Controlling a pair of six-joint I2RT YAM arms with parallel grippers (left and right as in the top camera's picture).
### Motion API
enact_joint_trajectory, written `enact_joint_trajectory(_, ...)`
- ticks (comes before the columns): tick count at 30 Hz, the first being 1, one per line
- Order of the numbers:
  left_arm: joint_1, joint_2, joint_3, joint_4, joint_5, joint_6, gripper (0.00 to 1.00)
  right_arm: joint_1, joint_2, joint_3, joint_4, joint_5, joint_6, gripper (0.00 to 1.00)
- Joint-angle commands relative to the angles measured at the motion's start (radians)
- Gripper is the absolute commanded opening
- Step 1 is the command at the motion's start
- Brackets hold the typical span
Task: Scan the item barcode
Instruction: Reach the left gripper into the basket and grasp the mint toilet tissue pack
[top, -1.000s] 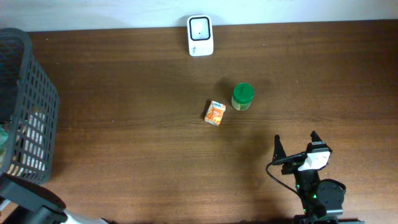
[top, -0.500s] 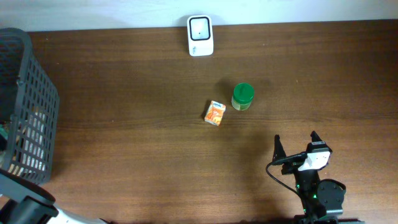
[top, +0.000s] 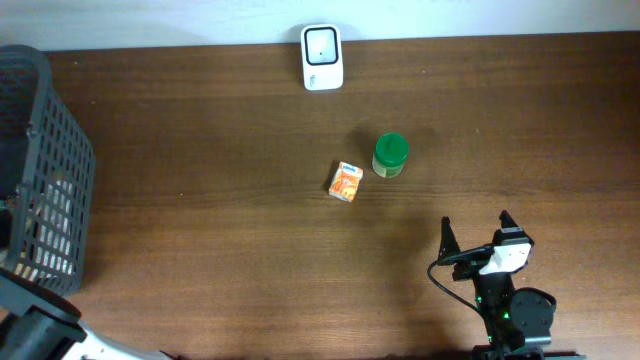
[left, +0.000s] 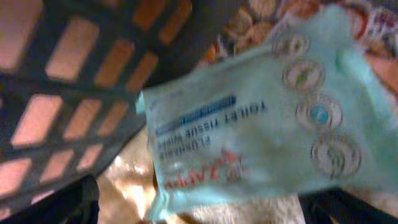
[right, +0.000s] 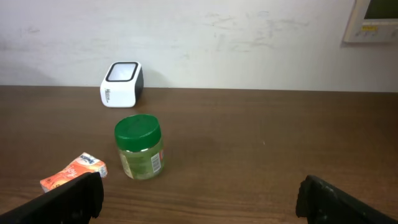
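jaws wide, the left gripper (left: 199, 210) hangs over the tissue pack (left: 249, 118) in the basket (top: 60, 180), likely to lift it toward the scanner (top: 322, 57), while the right gripper (top: 476, 228) rests spread and empty.

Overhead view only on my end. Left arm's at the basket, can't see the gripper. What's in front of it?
Observer: A pale teal wipes pack fills the left wrist view, beside the lattice wall of the basket.
Operator: Gripped?
Observer: No. The left gripper is open, fingers wide apart at the frame's bottom corners.
Operator: Barcode showing?
Observer: None on the face in view, only print and round emblems; the picture is blurred.
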Motion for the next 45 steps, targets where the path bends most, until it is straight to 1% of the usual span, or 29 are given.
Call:
enact_joint_trajectory(1, 0.0, 0.012, -0.009, 0.067, 0.025, 0.067, 0.99, 0.006, -0.007, -0.007, -0.002, 0.005, 0.005, 0.98)
enact_joint_trajectory(6, 0.0, 0.035, -0.009, 0.147, 0.025, 0.091, 1.0, 0.006, -0.007, -0.007, -0.002, 0.005, 0.005, 0.98)
enact_joint_trajectory(8, 0.0, 0.062, -0.009, 0.161, 0.026, 0.093, 0.98, 0.006, -0.007, -0.007, -0.002, 0.005, 0.005, 0.98)
enact_joint_trajectory(9, 0.0, 0.074, -0.009, 0.161, 0.025, 0.093, 0.96, 0.006, -0.007, -0.007, -0.002, 0.005, 0.005, 0.99)
enact_joint_trajectory(12, 0.0, 0.105, -0.009, 0.161, 0.025, 0.093, 0.84, 0.006, -0.007, -0.007, -0.002, 0.005, 0.005, 0.98)
enact_joint_trajectory(13, 0.0, 0.111, -0.009, 0.161, 0.025, 0.093, 0.77, 0.006, -0.007, -0.007, -0.002, 0.005, 0.005, 0.98)
enact_joint_trajectory(17, 0.0, 0.116, -0.009, 0.169, 0.026, 0.093, 0.68, 0.006, -0.007, -0.007, -0.002, 0.005, 0.005, 0.98)
enact_joint_trajectory(20, 0.0, 0.116, -0.009, 0.183, 0.053, 0.093, 0.64, 0.006, -0.007, -0.007, -0.002, 0.005, 0.005, 0.98)
enact_joint_trajectory(23, 0.0, 0.121, -0.009, 0.193, 0.12, 0.093, 0.63, 0.006, -0.007, -0.007, -0.002, 0.005, 0.005, 0.98)
enact_joint_trajectory(25, 0.0, 0.138, -0.009, 0.203, 0.13, 0.093, 0.72, 0.006, -0.007, -0.007, -0.002, 0.005, 0.005, 0.98)
enact_joint_trajectory(27, 0.0, 0.156, -0.009, 0.208, 0.13, 0.093, 0.74, 0.006, -0.007, -0.007, -0.002, 0.005, 0.005, 0.98)
enact_joint_trajectory(29, 0.0, 0.171, -0.009, 0.212, 0.13, 0.093, 0.74, 0.006, -0.007, -0.007, -0.002, 0.005, 0.005, 0.98)
enact_joint_trajectory(31, 0.0, 0.175, -0.009, 0.216, 0.13, 0.093, 0.63, 0.006, -0.007, -0.007, -0.002, 0.005, 0.005, 0.98)
enact_joint_trajectory(33, 0.0, 0.175, -0.009, 0.227, 0.13, 0.093, 0.43, 0.006, -0.007, -0.007, -0.002, 0.005, 0.005, 0.98)
enact_joint_trajectory(36, 0.0, 0.175, -0.009, 0.23, 0.13, 0.093, 0.22, 0.006, -0.007, -0.007, -0.002, 0.005, 0.005, 0.98)
enact_joint_trajectory(37, 0.0, 0.175, -0.009, 0.23, 0.13, 0.093, 0.18, 0.006, -0.007, -0.007, -0.002, 0.005, 0.005, 0.98)
enact_joint_trajectory(38, 0.0, 0.175, -0.009, 0.227, 0.13, 0.093, 0.12, 0.006, -0.007, -0.007, -0.002, 0.005, 0.005, 0.98)
enact_joint_trajectory(39, 0.0, 0.175, -0.009, 0.224, 0.13, 0.093, 0.03, 0.006, -0.007, -0.007, -0.002, 0.005, 0.005, 0.98)
enact_joint_trajectory(40, 0.0, 0.175, -0.009, 0.219, 0.13, 0.093, 0.0, 0.006, -0.007, -0.007, -0.002, 0.005, 0.005, 0.98)
enact_joint_trajectory(45, 0.0, 0.151, -0.009, 0.192, 0.131, 0.089, 0.0, 0.006, -0.007, -0.007, -0.002, 0.005, 0.005, 0.98)
